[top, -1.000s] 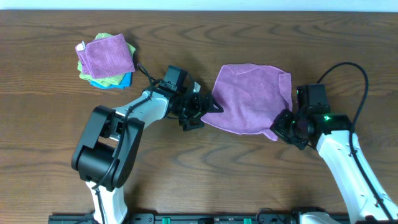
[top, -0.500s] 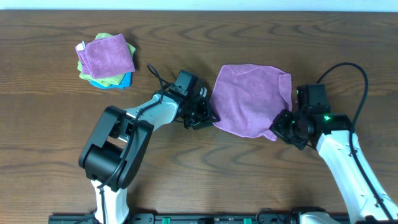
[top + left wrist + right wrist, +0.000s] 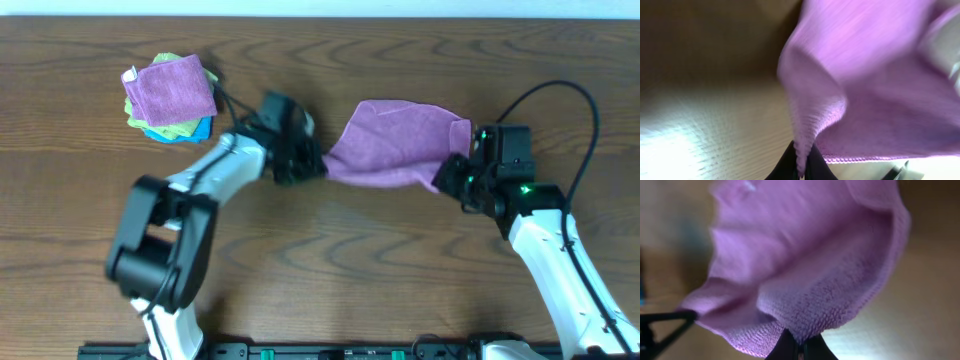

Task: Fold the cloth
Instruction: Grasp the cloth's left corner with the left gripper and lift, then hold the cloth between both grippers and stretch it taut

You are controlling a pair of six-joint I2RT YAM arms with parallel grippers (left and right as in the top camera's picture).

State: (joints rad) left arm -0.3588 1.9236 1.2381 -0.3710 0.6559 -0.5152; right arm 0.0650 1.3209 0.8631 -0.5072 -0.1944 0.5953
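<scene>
A purple cloth point(image 3: 395, 140) hangs stretched between my two grippers above the wooden table, its near edge raised and sagging. My left gripper point(image 3: 318, 166) is shut on the cloth's near left corner. In the left wrist view the cloth point(image 3: 860, 90) runs down to a point pinched between the dark fingertips point(image 3: 785, 165). My right gripper point(image 3: 450, 178) is shut on the near right corner. The right wrist view shows the cloth point(image 3: 810, 265) bunched above the closed fingertips point(image 3: 812, 349).
A stack of folded cloths point(image 3: 170, 97), purple on top over yellow-green and blue, lies at the back left. Brown wooden table point(image 3: 350, 270) stretches all round. A black cable point(image 3: 560, 95) loops behind the right arm.
My left gripper reached the cloth's left corner, shut on it and pulled it back and left. The right gripper rose, so the near edge left the table.
</scene>
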